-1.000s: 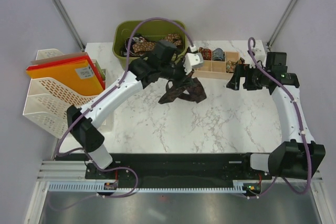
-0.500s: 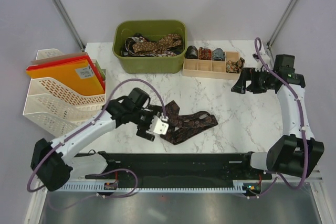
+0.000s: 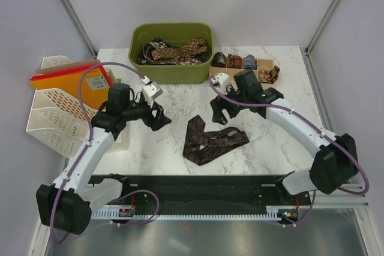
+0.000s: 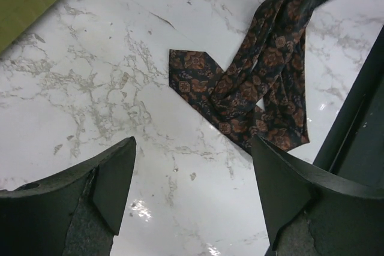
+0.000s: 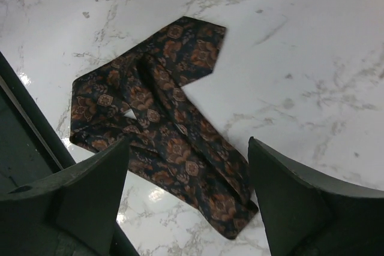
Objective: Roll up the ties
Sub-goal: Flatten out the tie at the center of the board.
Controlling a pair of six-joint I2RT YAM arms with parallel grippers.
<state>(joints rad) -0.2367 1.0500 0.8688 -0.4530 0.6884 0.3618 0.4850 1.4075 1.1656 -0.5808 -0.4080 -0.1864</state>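
A dark brown patterned tie [image 3: 210,141] lies loosely folded on the marble table, nearer the front than the middle. My left gripper [image 3: 158,118] stands open to the tie's left, apart from it. In the left wrist view only bare marble lies between its fingers [image 4: 114,178], with the tie [image 4: 246,88] ahead. My right gripper [image 3: 219,111] hovers open just behind the tie. The right wrist view shows the tie [image 5: 162,112] spread below and between the gripper [image 5: 187,191] jaws, not pinched. More ties [image 3: 174,51] fill the green bin.
The green bin [image 3: 139,67] sits at the back centre. A wooden divider box [image 3: 265,64] with rolled ties is to its right. A white file rack [image 3: 57,109] holding orange folders stands at the left edge. Purple cables loop over both arms.
My left gripper opened, dropped the tie on the table and drew back to the left. My right arm swung in from the far right to just behind the tie.
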